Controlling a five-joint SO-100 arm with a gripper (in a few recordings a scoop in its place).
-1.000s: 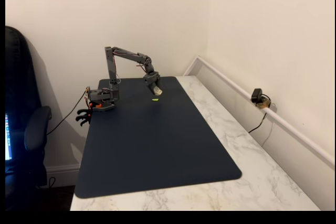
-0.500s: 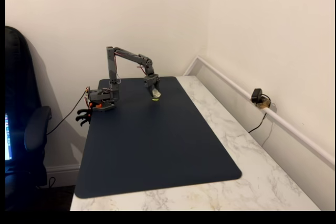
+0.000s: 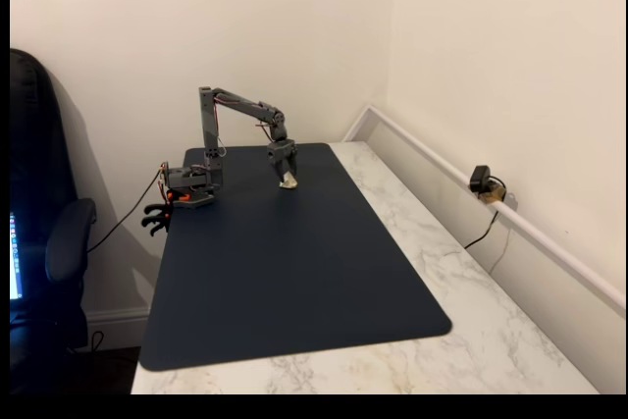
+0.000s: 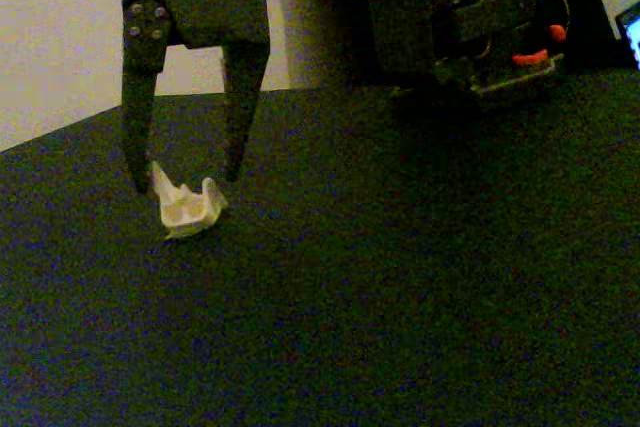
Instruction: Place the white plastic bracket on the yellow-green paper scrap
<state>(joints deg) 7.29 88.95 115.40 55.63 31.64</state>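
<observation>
Gripper (image 4: 185,185), dark grey, two-fingered, pointing straight down at the mat: fingers spread apart, gap roughly as wide as the piece beneath it. In the close fixed view the left fingertip (image 4: 141,183) sits at or against the upper left corner of the white plastic bracket (image 4: 187,208); whether it truly touches cannot be told. The right fingertip ends just above the bracket's right horn, with a sliver of dark mat between. Nothing is clamped between the fingers.

Bracket: small cream-white plastic piece, irregular and curved, with two raised horns and a dipped middle, a paler lip along its lower edge. It lies on the dark navy desk mat (image 4: 400,297), directly under the spread fingers. In the wide fixed view the same piece reads as a pale speck (image 3: 288,183) at the gripper's (image 3: 286,176) tip, near the far edge of the mat (image 3: 294,272).

Yellow-green paper scrap: not made out under or beside the bracket in either fixed view.

Left to right, wide fixed view: black office chair (image 3: 44,242); grey arm base (image 3: 189,186) clamped at the mat's far left corner; arm reaching right and down; white marble-pattern tabletop (image 3: 422,233); small black camera (image 3: 481,182) on the wall ledge.
</observation>
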